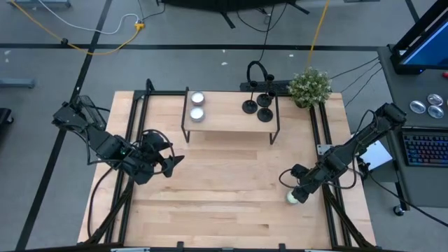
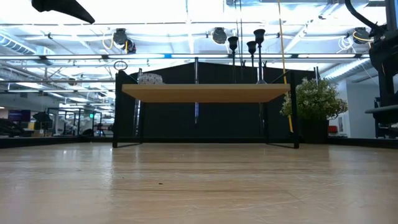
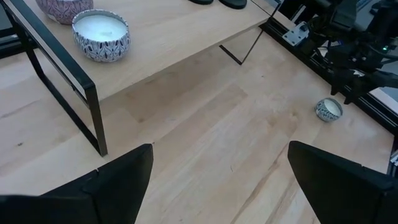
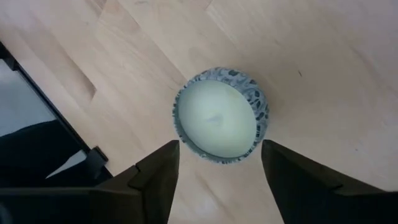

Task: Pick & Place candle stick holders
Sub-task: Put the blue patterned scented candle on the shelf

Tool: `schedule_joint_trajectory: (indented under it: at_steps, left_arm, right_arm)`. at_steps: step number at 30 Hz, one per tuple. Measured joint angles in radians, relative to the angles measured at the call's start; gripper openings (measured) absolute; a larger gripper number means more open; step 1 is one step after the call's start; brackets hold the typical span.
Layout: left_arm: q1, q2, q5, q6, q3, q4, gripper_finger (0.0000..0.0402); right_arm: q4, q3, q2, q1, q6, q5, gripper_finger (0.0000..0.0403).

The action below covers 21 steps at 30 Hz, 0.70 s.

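The candle stick holders (image 1: pixel 257 108) stand upright in a close cluster at the right end of the raised shelf (image 1: pixel 231 122), on the bench (image 1: pixel 224 203). Two candle tins (image 1: pixel 197 106) occupy the shelf's left end. The right gripper (image 1: pixel 297 195), released, is above a third candle tin (image 4: pixel 221 116), apparently aligned for a grasp. The left gripper (image 1: pixel 168 159) waits released, well apart.

A robotics lab or workshop: 2 dark arms flank a wooden table (image 1: pixel 210 182) framed by black rails, a yellow cable (image 1: pixel 98 49) crosses the grey floor at upper left, and ceiling strip lights (image 2: pixel 186 31) run overhead.
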Motion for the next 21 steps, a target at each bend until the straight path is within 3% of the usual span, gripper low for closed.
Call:
schedule_joint_trajectory:
  at_steps: [10,21]
  left_arm:
    - [0.000,0.000,0.001,0.000,0.000,0.000,0.0387]
    - [0.000,0.000,0.001,0.005,0.000,0.000,0.0378]
  right_arm:
    - [0.001,0.000,0.000,0.000,-0.031,-0.001,0.0233]
    - [0.008,0.000,0.000,0.000,-0.066,-0.001,0.0330]
